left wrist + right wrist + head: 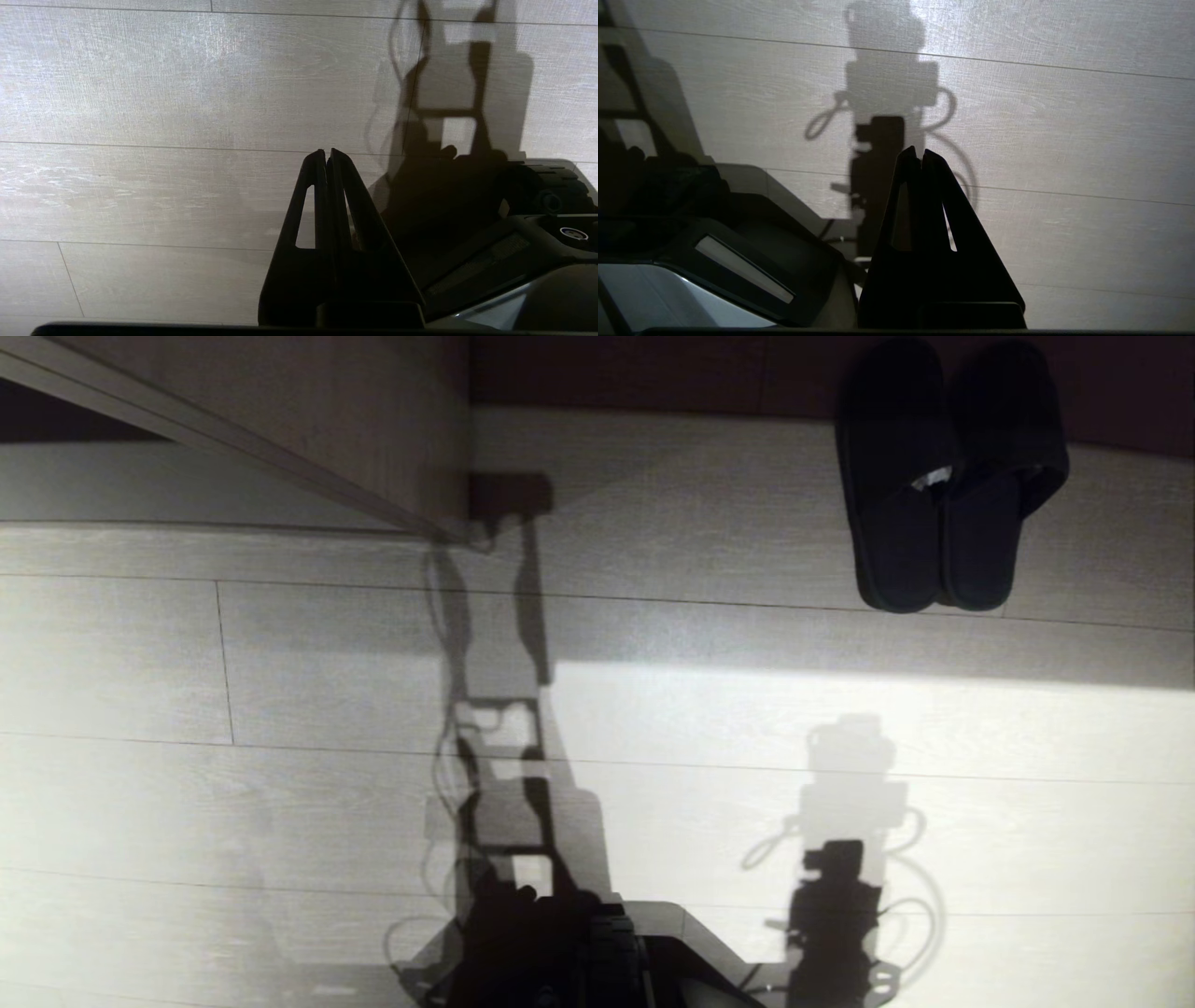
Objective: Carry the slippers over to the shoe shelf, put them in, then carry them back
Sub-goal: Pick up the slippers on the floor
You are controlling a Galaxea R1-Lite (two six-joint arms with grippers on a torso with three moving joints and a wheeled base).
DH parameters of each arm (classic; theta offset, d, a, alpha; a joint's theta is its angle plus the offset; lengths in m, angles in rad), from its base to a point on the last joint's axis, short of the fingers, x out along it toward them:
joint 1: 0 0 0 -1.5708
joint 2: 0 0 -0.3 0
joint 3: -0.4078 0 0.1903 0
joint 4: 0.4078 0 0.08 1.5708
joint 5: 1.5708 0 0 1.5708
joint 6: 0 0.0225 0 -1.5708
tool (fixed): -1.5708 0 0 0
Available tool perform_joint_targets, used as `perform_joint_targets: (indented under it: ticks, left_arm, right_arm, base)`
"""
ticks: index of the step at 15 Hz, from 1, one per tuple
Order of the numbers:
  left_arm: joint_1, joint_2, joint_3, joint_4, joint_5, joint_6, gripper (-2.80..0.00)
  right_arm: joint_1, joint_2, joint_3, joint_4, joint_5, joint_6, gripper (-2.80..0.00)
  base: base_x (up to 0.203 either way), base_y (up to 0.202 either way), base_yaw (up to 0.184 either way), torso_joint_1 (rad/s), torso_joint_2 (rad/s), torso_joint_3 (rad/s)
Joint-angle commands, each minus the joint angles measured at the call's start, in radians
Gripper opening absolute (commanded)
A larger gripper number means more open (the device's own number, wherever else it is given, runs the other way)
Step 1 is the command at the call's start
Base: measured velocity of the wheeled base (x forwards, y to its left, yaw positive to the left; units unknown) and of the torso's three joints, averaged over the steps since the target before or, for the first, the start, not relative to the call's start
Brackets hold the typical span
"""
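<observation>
Head view: I find the slippers side by side and touching, toes toward the dark brown strip at the far edge, heels flat on the pale plank floor. A small white tag shows on the insole of the one nearer the upright divider. They sit well apart from that divider. Neither arm appears here, only the robot's shadow on the floor and the dark base at the near edge.

Left wrist view: the left gripper hangs over bare floor beside the robot's base, fingers pressed together, holding nothing.

Right wrist view: the right gripper likewise hangs over bare floor, fingers closed tight and empty.

Risks, in my judgement: both slippers are far from either gripper, so the base must drive closer first; a poor approach could nudge the heels and push the pair askew or farther away. The fingers must open before reaching, or they will shove the slippers rather than take them. Because the two touch, a pinch on one may drag or drop the other. Black slippers in deep shade against the dark strip are hard to judge for depth, and a low reach could strike the floor.
</observation>
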Motion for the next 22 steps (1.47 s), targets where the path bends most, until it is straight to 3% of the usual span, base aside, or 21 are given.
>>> perform_joint_targets:
  ticks: [1, 6, 11, 17, 22]
  left_arm:
    - [0.0, 0.001, -0.001, 0.0, 0.0, -0.001, -2.8]
    - [0.0, 0.001, 0.0, 0.0, 0.0, -0.001, -2.8]
    - [0.0, 0.001, 0.0, 0.0, 0.0, -0.001, -2.8]
    - [0.0, 0.001, -0.001, 0.0, 0.0, -0.001, -2.8]
    - [0.0, 0.001, 0.001, -0.001, 0.0, -0.001, -2.8]
  right_arm:
    - [0.0, 0.002, 0.0, 0.0, -0.001, 0.001, -2.8]
    - [0.0, 0.003, -0.007, 0.0, -0.001, -0.013, -2.8]
    - [0.0, 0.065, -0.247, 0.093, -0.002, -0.022, -2.8]
    - [0.007, 0.394, -0.446, 0.116, -0.028, -0.034, -2.8]
    - [0.003, 0.689, -0.471, 0.075, -0.109, -0.072, -2.8]
  base:
    - [0.0, 0.0, 0.0, 0.0, 0.0, 0.0]
    - [0.0, 0.0, 0.0, 0.0, 0.0, 0.0]
    - [0.0, 0.0, 0.0, 0.0, 0.0, 0.0]
    - [0.0, 0.0, 0.0, 0.0, 0.0, 0.0]
    - [0.0, 0.0, 0.0, 0.0, 0.0, 0.0]
